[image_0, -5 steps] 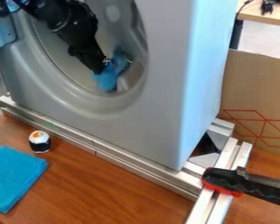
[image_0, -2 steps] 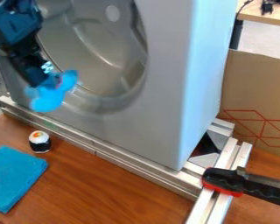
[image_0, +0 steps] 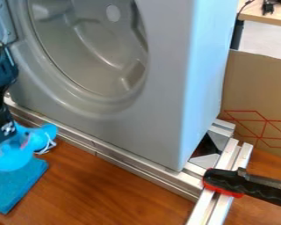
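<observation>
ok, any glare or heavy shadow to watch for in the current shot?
Camera view: pale glare down the grey housing's side panel, bright highlights on the metal rails by the clamp, near-black patch by the housing's lower corner, soft curved highlights inside the round opening.

Counted: one robot arm (image_0: 1, 72), one gripper (image_0: 8, 139), one blue soft thing (image_0: 12, 156), one flat blue cloth (image_0: 16, 189), one grey housing (image_0: 160, 88), one clamp (image_0: 248, 184), one cardboard sheet (image_0: 254, 92). Two tables are seen: brown table (image_0: 116, 189), pale table (image_0: 271, 15). Several metal rails (image_0: 125, 161) are seen; exact number cannot be told.
</observation>
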Controlling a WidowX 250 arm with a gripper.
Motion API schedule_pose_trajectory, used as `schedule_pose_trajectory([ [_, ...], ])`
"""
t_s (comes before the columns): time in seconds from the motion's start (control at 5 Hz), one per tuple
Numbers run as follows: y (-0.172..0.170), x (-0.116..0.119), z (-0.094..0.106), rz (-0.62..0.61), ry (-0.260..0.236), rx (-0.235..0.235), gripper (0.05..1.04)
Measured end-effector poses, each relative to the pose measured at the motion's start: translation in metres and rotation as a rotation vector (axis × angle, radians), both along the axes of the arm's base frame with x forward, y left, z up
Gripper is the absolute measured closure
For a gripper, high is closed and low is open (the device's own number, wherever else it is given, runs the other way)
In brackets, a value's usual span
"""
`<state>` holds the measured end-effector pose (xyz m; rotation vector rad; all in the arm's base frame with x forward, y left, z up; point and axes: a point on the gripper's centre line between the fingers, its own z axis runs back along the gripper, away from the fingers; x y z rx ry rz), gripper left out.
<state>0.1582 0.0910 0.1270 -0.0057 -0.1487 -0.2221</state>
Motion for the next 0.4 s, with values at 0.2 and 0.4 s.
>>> schedule_pose_trajectory([
  [0.2, 0.002, 0.009, -0.033, -0.149, 0.048, -0.037, 0.973],
  [0.4, 0.004, 0.020, -0.061, -0.212, 0.074, -0.087, 0.973],
])
